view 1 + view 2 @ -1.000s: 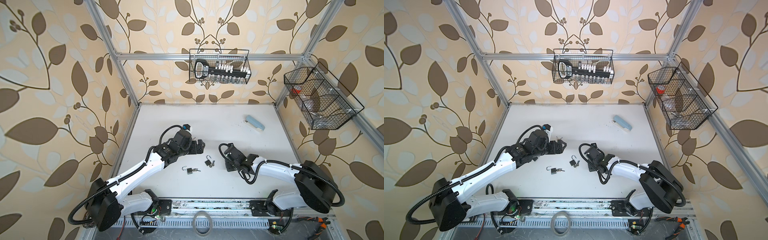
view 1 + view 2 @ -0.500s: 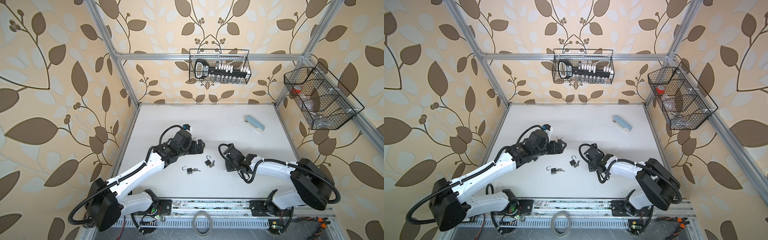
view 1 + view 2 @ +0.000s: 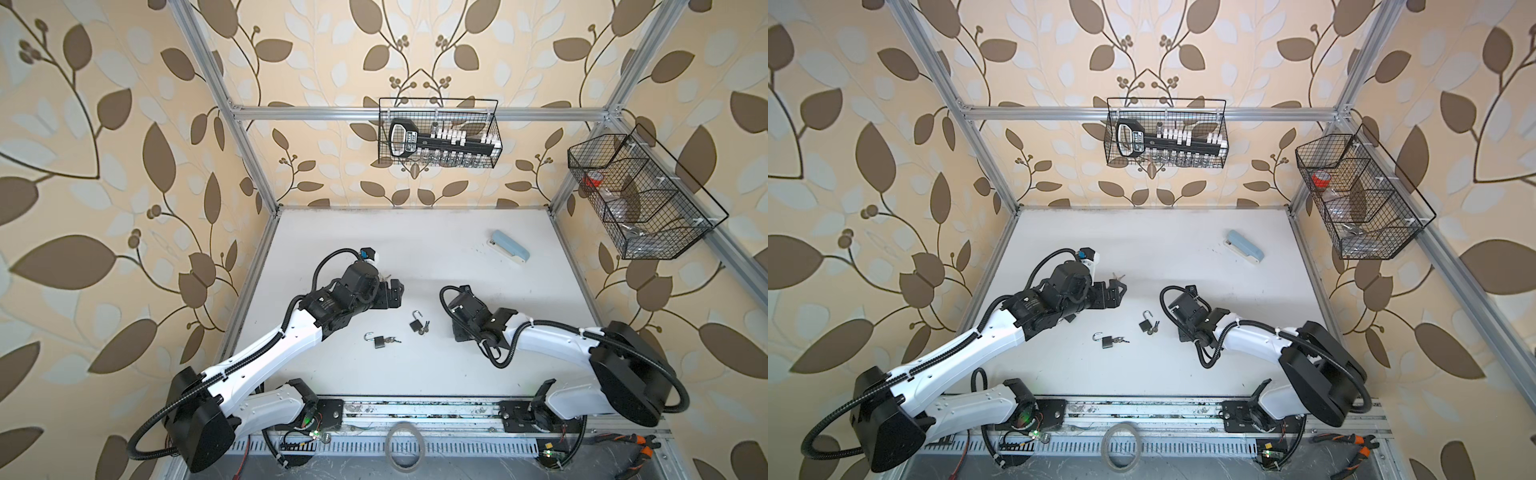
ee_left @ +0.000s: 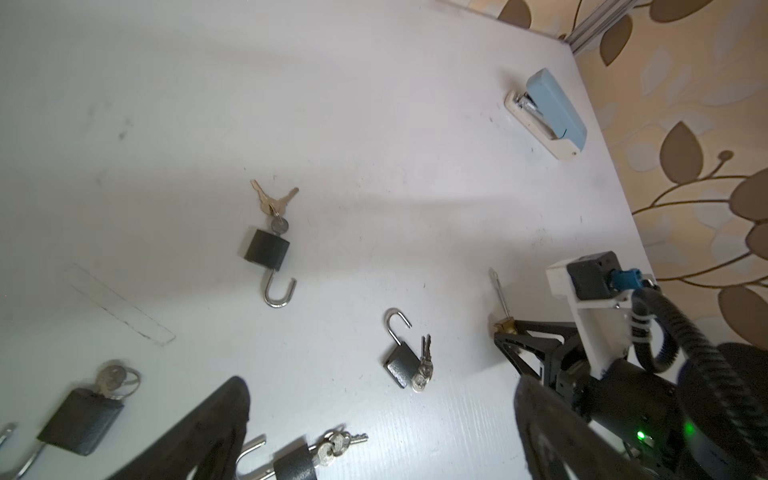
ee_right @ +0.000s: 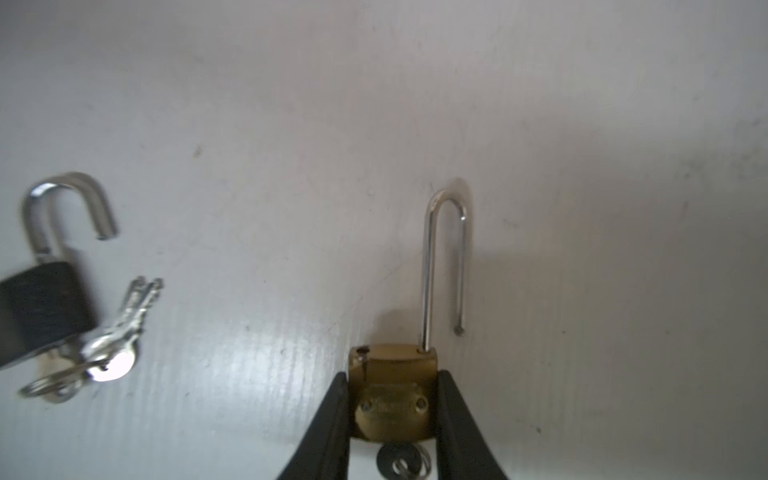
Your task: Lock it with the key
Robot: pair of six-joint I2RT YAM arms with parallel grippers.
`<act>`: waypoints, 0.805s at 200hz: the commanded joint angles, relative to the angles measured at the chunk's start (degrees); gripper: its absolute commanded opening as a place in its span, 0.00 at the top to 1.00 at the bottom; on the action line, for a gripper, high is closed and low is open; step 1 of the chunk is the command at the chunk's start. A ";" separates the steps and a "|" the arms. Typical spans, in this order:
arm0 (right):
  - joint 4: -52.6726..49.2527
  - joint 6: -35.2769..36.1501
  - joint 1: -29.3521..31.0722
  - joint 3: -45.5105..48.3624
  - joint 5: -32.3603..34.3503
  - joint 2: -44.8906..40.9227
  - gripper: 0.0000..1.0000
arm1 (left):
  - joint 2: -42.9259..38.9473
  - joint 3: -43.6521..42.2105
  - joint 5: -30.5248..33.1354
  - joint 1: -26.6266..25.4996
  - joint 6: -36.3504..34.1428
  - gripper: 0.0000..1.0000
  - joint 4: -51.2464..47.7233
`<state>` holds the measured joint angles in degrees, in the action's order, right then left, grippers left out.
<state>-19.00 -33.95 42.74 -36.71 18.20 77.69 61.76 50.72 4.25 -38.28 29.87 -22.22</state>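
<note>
A scuffed white tabletop sits inside leaf-patterned walls and aluminium framing. On it, well apart from the blue stapler, the right gripper pinches the brass padlock by its body, shackle open. Four dark padlocks lie farther from the stapler. The left gripper hangs spread wide, empty.

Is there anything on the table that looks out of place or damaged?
Nothing looks damaged. The blue stapler lies alone near the far right corner of the table, apart from the padlocks, and has no part in locking. A clear strip, perhaps tape, lies flat on the surface near a black padlock.
</note>
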 commanded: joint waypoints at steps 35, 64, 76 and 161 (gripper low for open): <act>3.37 10.07 0.20 -7.23 -2.88 -22.68 0.94 | -10.52 4.97 -0.61 0.05 -22.65 0.01 5.17; 9.48 17.74 0.20 -8.22 -7.11 -27.19 1.00 | -9.30 11.20 -6.56 0.05 -30.83 0.01 -0.67; 6.36 22.34 0.23 -11.88 -9.17 -26.52 1.00 | -8.41 13.61 -9.13 0.01 -32.68 0.01 -4.20; -11.44 49.76 0.15 -36.93 -31.05 -15.47 1.00 | -15.69 11.33 -24.53 1.20 -50.09 0.02 -1.41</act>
<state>-23.77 7.09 42.74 -66.85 -4.40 59.75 51.22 63.96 -15.53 -37.41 -9.34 -28.62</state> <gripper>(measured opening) 0.287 0.989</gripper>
